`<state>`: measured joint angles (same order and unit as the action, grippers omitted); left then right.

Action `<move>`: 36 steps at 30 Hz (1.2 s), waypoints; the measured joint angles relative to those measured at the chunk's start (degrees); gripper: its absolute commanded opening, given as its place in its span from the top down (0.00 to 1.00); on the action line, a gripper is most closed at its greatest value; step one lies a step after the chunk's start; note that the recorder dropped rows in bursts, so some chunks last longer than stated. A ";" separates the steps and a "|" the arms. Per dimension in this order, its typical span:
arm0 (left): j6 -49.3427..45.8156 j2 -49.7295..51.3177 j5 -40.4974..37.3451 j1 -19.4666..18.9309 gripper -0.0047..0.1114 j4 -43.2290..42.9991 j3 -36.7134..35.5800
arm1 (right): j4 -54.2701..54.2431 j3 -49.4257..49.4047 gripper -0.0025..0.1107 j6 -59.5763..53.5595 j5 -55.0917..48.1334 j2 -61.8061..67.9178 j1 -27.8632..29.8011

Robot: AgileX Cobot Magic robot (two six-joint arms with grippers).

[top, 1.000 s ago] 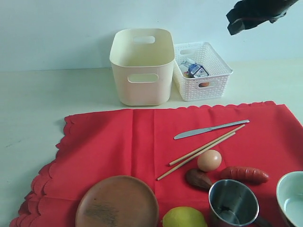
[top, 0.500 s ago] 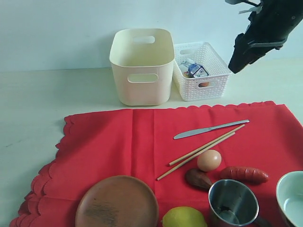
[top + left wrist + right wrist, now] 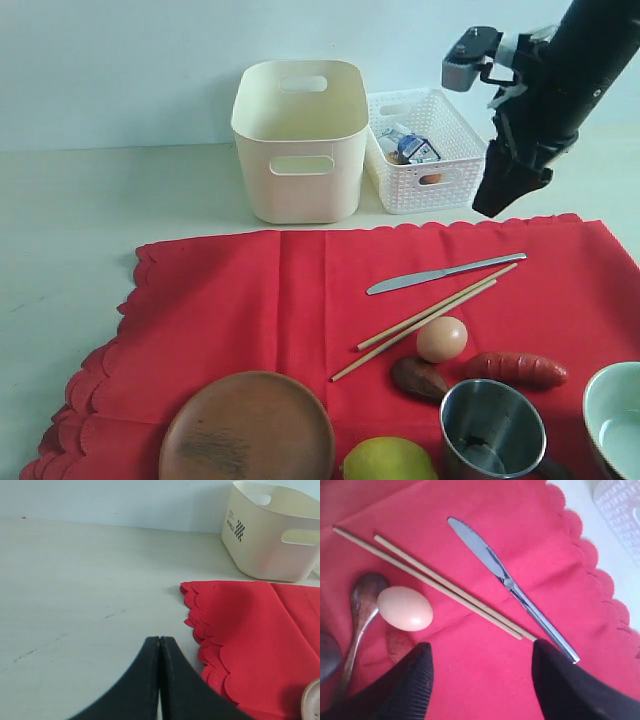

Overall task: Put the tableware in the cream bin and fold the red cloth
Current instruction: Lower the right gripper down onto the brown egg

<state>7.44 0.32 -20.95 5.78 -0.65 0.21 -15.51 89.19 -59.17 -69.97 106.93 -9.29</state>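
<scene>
Step in hand: clearing tableware, first pick not yet made. No tableware shows in the cream bin (image 3: 300, 150).

Right gripper (image 3: 497, 195): hangs in the air, pointing down at the far edge of the red cloth (image 3: 250, 300). Jaws stand partly apart, nothing between them.

Left gripper (image 3: 160, 680): jaws pressed together, empty, well above bare table, with the cloth's scalloped corner just off to one side.

Below the right gripper:
- silver knife (image 3: 507, 582) closest, its handle end running under one finger
- chopsticks (image 3: 435, 580) next to the knife, lying roughly side by side and not quite parallel to it
- wooden spoon (image 3: 362, 600) farther off toward the other finger, with a toy egg (image 3: 405, 608) touching it
- plate (image 3: 247, 428), steel cup (image 3: 493, 430) and bowl (image 3: 615, 410) well beyond, at the cloth's near edge

The cream bin stands to the side of the right gripper, past the white lattice basket (image 3: 425, 150).

Judgement on the next move: descend onto the knife or the chopsticks. Both lie flat on the fabric, so the fingers must straddle the piece crosswise and close without pinching cloth.

The knife looks thin, bright and smooth, and probably slippery. The cloth looks flat, with faint crease lines; folding waits until it is bare.
</scene>
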 measured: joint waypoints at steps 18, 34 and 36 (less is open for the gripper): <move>0.00 0.00 0.00 0.00 0.96 0.00 0.00 | -0.28 -2.27 0.48 -9.74 0.86 5.68 0.00; 0.00 0.00 0.00 0.00 0.96 0.00 0.00 | 0.40 -3.58 0.48 -15.06 0.15 7.34 -5.33; 0.00 0.00 0.00 0.00 0.96 0.00 0.00 | 0.79 -3.58 0.48 -15.16 0.15 7.34 -6.09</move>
<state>7.44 0.32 -20.95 5.78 -0.65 0.21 -14.72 85.61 -74.33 -69.82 114.28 -15.38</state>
